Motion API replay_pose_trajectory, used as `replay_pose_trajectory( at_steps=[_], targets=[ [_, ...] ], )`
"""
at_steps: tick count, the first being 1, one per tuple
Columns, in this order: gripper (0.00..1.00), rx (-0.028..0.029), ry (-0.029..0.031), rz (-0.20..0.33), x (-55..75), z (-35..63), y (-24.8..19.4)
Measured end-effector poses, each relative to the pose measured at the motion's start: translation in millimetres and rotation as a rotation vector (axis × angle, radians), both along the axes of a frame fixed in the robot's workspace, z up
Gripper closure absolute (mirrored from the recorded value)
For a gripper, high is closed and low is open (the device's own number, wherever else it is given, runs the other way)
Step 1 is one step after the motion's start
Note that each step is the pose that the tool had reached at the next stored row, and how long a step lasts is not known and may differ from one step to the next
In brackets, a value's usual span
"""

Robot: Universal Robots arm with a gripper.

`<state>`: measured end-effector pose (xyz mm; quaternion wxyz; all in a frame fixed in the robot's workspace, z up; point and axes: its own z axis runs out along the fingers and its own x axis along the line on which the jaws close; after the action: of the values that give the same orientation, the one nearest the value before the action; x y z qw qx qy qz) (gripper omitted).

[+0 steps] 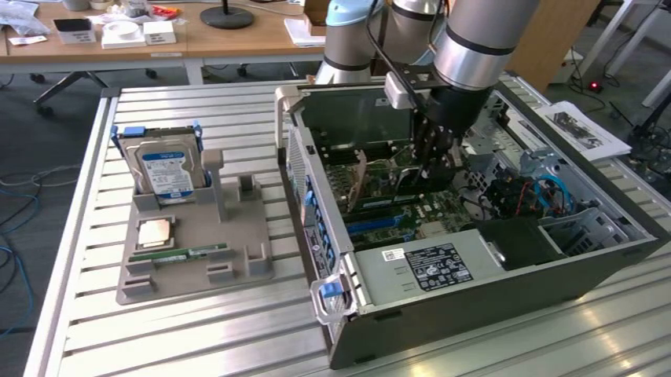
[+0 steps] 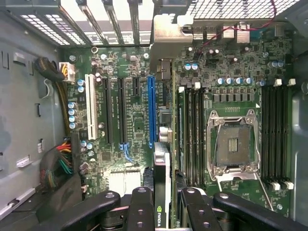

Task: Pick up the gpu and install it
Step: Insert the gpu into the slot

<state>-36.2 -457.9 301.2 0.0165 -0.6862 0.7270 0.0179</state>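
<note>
And here's the arm (image 1: 472,47), reaching down into the open case (image 1: 587,267), with the pincer (image 2: 166,209) well inside, toward twelve o'clock of the case's middle in the exterior view. From the wrist we're looking straight down onto the board (image 2: 240,67). The dark fingers (image 2: 142,207) are drawn in to a narrow gap with the gpu (image 2: 161,168) clamped between them, so the pincer has a firm hold on the card. The gpu shows edge-on, standing upright over the board, with a small green logo showing on it between the fingers. Its silvery bracket (image 2: 166,36) is at the far end, up against the case's rear slot openings. The card runs parallel to the long blue slot (image 2: 151,110) and just beside it, between that slot and the row of memory slots. I can't quite tell from here whether its lower edge is touching the board. The socket (image 2: 233,144) sits open, well clear of the card. Out on the table (image 1: 210,338), at nine o'clock from the case in the exterior view, lies the grey tray (image 1: 188,279). The hard drive (image 1: 166,169) stands upright at its twelve o'clock end. The memory stick (image 1: 194,254) lies flat nearer six o'clock.
</note>
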Motion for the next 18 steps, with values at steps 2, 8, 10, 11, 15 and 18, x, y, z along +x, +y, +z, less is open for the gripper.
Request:
replay_pose_trajectory(
  at_steps=[2,8,10,11,15,18],
  targets=[
    [0.73,-0.0003,0.0001,0.0,-0.1,-2.0,-0.3],
    [0.73,-0.0003,0.0001,0.0,-0.7,-10.4,-0.5],
    [0.73,-0.0003,0.0001,0.0,-1.0,-12.9,-0.5],
    [0.73,-0.0002,0.0001,0.0,-1.2,-14.2,-0.5],
    [0.73,-0.0002,0.0001,0.0,-1.7,-18.5,-0.5],
    [0.73,-0.0002,0.0001,0.0,-2.2,-21.5,-0.5]
  ],
)
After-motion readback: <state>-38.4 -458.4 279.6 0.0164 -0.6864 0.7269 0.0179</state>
